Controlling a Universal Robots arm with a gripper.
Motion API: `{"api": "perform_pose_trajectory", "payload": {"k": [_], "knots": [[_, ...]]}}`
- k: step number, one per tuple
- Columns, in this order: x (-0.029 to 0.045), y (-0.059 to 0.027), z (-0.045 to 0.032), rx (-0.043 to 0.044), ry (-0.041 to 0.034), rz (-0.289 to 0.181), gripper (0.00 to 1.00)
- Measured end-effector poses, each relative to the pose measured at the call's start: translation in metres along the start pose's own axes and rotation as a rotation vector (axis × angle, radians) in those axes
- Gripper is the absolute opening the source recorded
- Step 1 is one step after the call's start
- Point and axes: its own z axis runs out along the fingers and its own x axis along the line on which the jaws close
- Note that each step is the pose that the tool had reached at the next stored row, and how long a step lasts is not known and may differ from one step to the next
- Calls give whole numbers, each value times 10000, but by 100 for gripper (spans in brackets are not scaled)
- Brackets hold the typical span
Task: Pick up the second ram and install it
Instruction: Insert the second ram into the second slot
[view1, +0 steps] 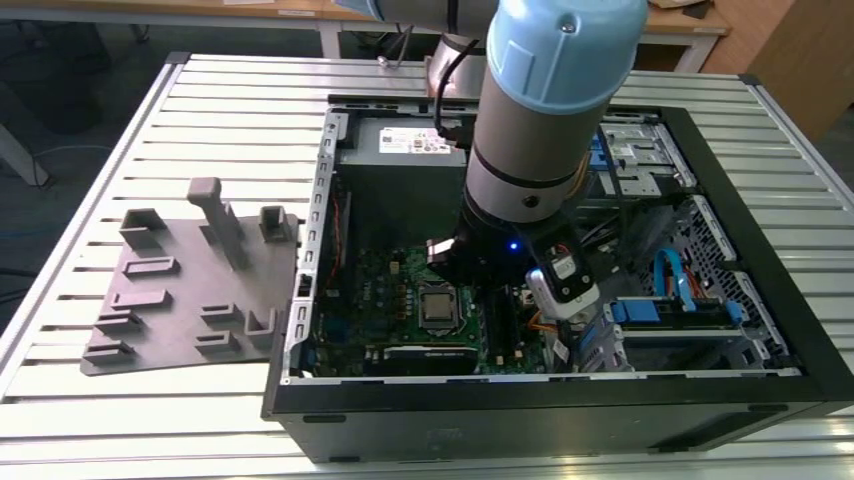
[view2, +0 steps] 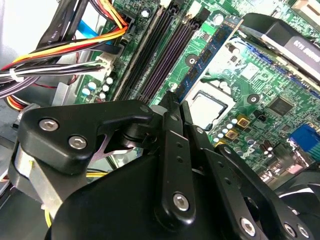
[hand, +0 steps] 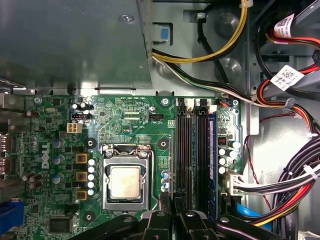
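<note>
One arm (view1: 534, 150) reaching down into the open PC case (view1: 747, 330), which lies on its side on the slatted tabletop (view1: 80, 420). The grey tray (view1: 174, 300) sits on the tabletop at the exterior view's left, just beside the case.

The tool (view2: 179, 102) is low over the motherboard (hand: 125, 120), over the middle of the memory slots (hand: 192, 155), with the CPU (hand: 125, 182) just beside them. Its fingers (view2: 172, 130) are pulled in narrow, nearly together.

In the second wrist view the ram (view2: 210, 57) stands on edge, blue-green with black chips on its face. It runs along the slots on the CPU side, and it comes in right between the fingertips, so it looks pinched there. Can't tell if its bottom edge is in a slot or just above one.

In the first wrist view the tool (hand: 171, 202) lines up with the slot closest to the CPU. Another blue stick (hand: 212, 160) sits in the slot on the far side from the CPU, next to the cable bundle (hand: 295, 185).
</note>
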Motion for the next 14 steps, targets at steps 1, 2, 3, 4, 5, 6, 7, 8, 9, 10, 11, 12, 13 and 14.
{"api": "perform_pose_trajectory", "payload": {"k": [1,2,3,4,5,6,7,8,9,10,11,12,13,14], "knots": [[0,0,3,-1,-1,-1,11],[0,0,6,-1,0,0,11],[0,0,8,-2,-1,0,11],[0,0,10,-2,-1,0,11],[0,0,11,-1,0,0,11],[0,-1,12,-2,-1,0,11],[0,0,14,-3,-1,0,11],[0,-1,16,-3,-1,0,11],[0,-1,19,-3,-1,0,11],[0,-1,21,-2,-1,0,11],[0,-1,25,-3,-1,0,11],[0,0,30,-5,-2,0,11],[0,1,34,-2,-1,0,11],[0,3,38,0,0,0,11]]}}
